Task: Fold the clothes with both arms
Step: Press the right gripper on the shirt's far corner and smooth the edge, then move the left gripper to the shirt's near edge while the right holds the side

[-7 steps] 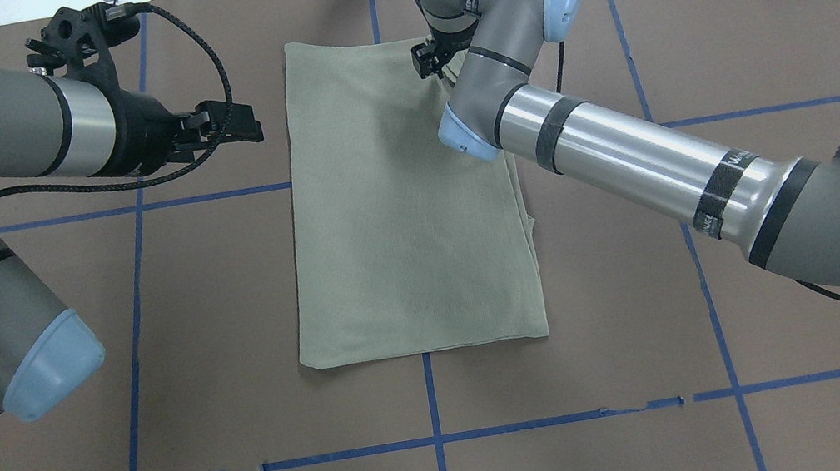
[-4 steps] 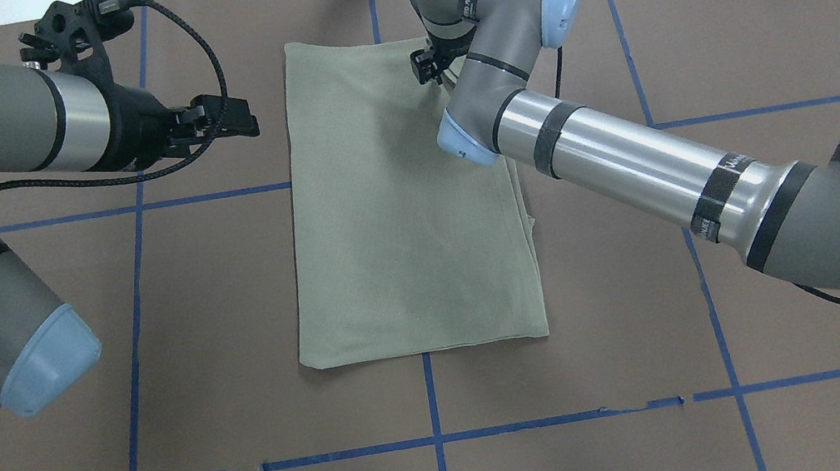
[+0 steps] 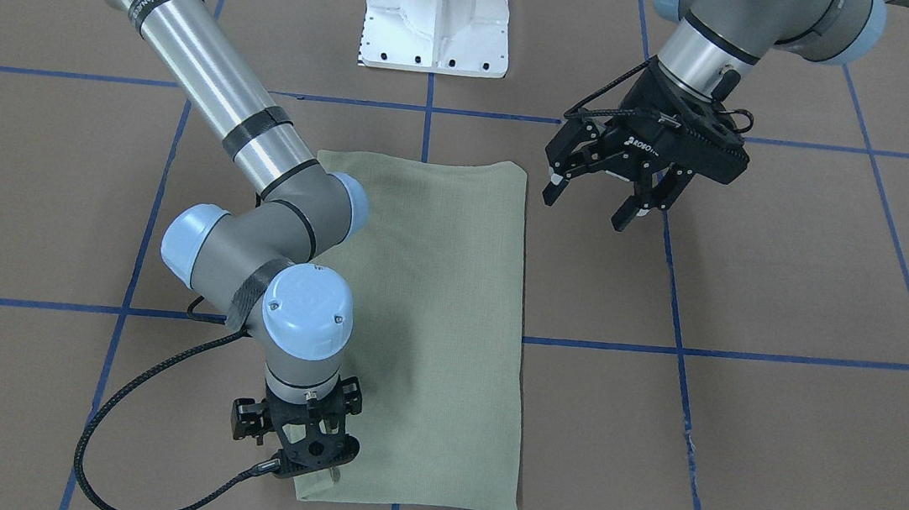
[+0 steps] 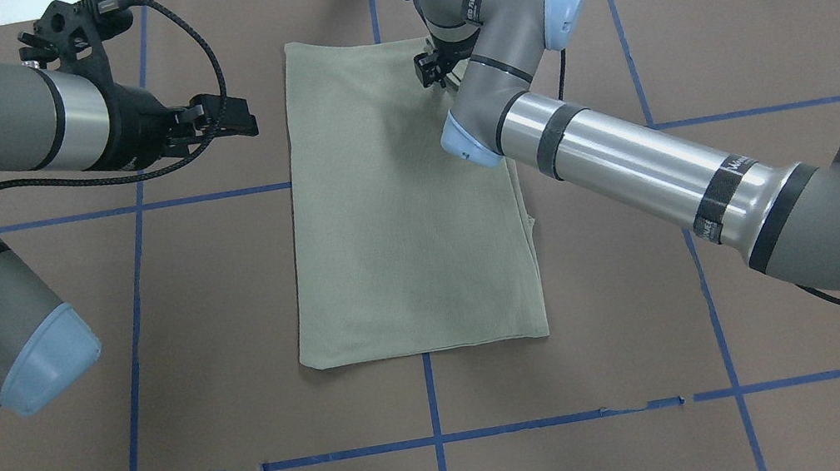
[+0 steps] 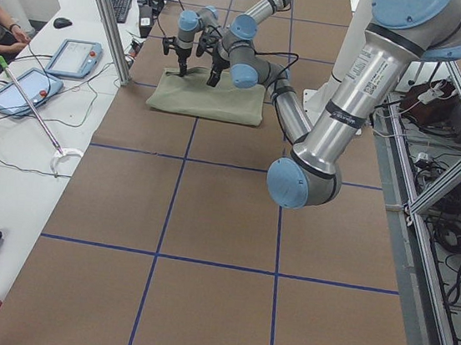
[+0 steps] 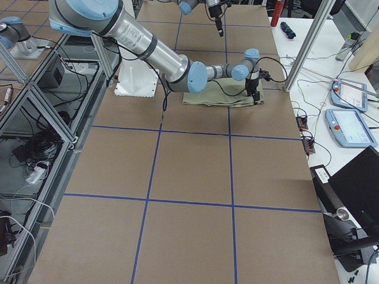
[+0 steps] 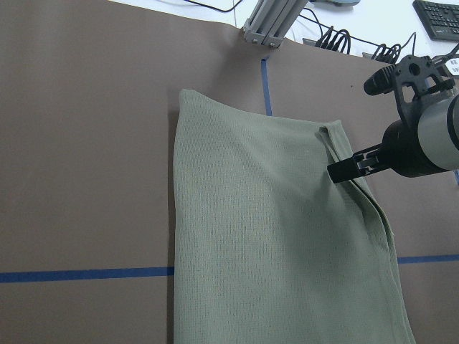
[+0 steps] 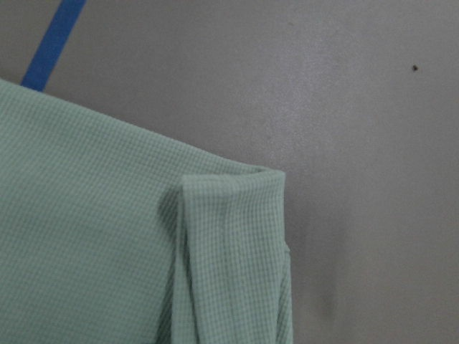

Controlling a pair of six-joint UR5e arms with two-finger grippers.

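Barely anything has moved since the earlier overhead view: my right wrist has shifted a trace and my left arm holds its place. The shirt (image 4: pixel 400 213), folded to a long rectangle, lies flat on the table (image 4: pixel 734 304) along its centre line, one short edge near the far edge. My right gripper (image 3: pixel 313 451) sits at the shirt's far right corner; its jaws stand wide open. My left gripper (image 3: pixel 591 203) hovers beside the shirt's left edge, jaws apart. I judge the knit light, limp and prone to layers slipping, so hold is best taken at both far corners, pinching every layer.
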